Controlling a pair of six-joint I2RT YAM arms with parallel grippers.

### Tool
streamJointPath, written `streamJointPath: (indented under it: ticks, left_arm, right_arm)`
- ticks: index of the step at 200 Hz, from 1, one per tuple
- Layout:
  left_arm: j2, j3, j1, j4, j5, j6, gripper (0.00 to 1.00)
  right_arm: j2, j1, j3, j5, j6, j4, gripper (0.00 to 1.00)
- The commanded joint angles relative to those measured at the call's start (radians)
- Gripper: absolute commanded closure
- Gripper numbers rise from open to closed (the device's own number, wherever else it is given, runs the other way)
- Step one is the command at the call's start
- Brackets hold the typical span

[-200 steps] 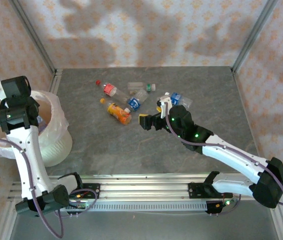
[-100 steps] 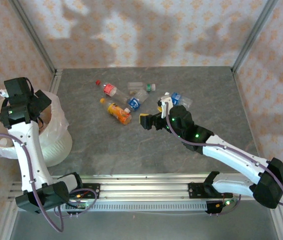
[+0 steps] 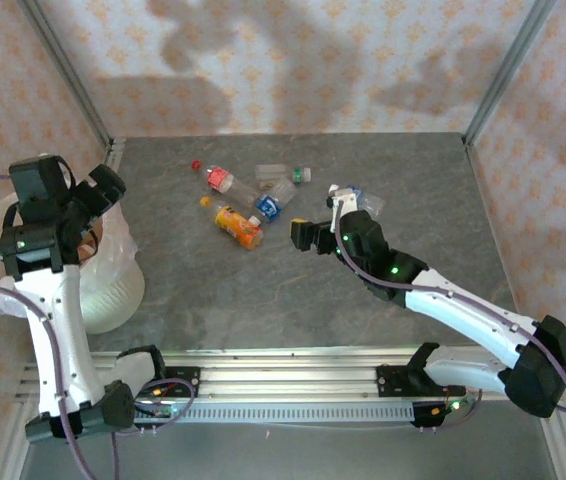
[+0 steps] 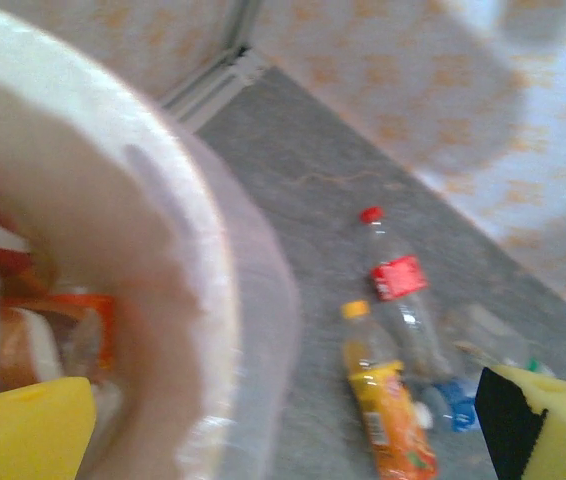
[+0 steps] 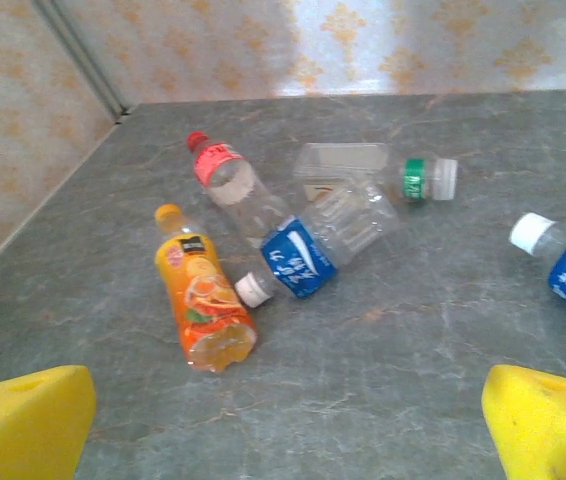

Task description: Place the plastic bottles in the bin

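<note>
Over white-lined round bin (image 3: 113, 285) rim: left gripper (image 3: 98, 192), spread wide, empty
Grey tabletop (image 3: 263, 300): five clear plastic bottles (image 3: 237, 224) lying
Beside bottles: right gripper (image 3: 301, 237), wide apart, empty

Grey table (image 3: 403, 175), scattered plastic bottles (image 3: 237, 224)

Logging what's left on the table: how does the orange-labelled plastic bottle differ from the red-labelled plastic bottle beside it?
The orange-labelled plastic bottle has an orange cap; the red-labelled plastic bottle has a red cap. The orange one's wrap covers most of its body, while the red one carries a narrow band near the neck above a clear body. Both lie on their sides on the grey table, caps on.
</note>
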Motion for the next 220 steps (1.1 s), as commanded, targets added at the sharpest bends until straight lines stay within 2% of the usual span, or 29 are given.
streamJointPath:
  ticks: [1,24,52,81,100,113,127,155,176,200,220]
  left_arm:
    - [0.006,0.036,-0.11,0.069,0.003,-0.071,0.01]
    - [0.04,0.058,-0.262,0.106,-0.039,-0.111,0.01]
    - [0.092,0.056,-0.393,0.163,-0.018,-0.148,0.01]
    - [0.148,0.042,-0.507,0.231,0.037,-0.169,0.01]
    - [0.186,0.02,-0.588,0.293,0.076,-0.182,0.01]
    - [0.217,0.017,-0.634,0.306,0.08,-0.181,0.01]
    - [0.247,0.022,-0.659,0.292,0.055,-0.179,0.01]
    - [0.265,0.005,-0.669,0.287,0.025,-0.19,0.0]
    - [0.253,-0.008,-0.669,0.278,0.017,-0.186,0.0]
    - [0.215,-0.038,-0.669,0.245,-0.033,-0.172,0.0]
    - [0.182,-0.07,-0.669,0.229,-0.079,-0.168,0.0]
  right_arm:
    - [0.003,-0.04,0.04,0.056,0.014,-0.051,0.01]
    - [0.005,-0.1,0.043,0.044,-0.01,-0.07,0.01]
    - [0.026,-0.187,0.061,0.013,-0.084,-0.119,0.01]
    - [0.094,-0.364,0.105,-0.16,-0.17,-0.191,0.01]
    - [0.163,-0.477,0.14,-0.163,-0.223,-0.207,0.01]
    - [0.227,-0.551,0.182,-0.258,-0.284,-0.219,0.01]
    - [0.335,-0.602,0.292,-0.396,-0.389,-0.316,0.01]
    - [0.557,-0.621,0.493,-0.47,-0.63,-0.449,0.02]
    - [0.733,-0.673,0.687,-0.569,-0.741,-0.59,0.03]
    - [0.898,-0.704,0.892,-0.546,-0.855,-0.784,0.05]
    - [0.95,-0.707,0.919,-0.532,-0.972,-0.844,0.06]
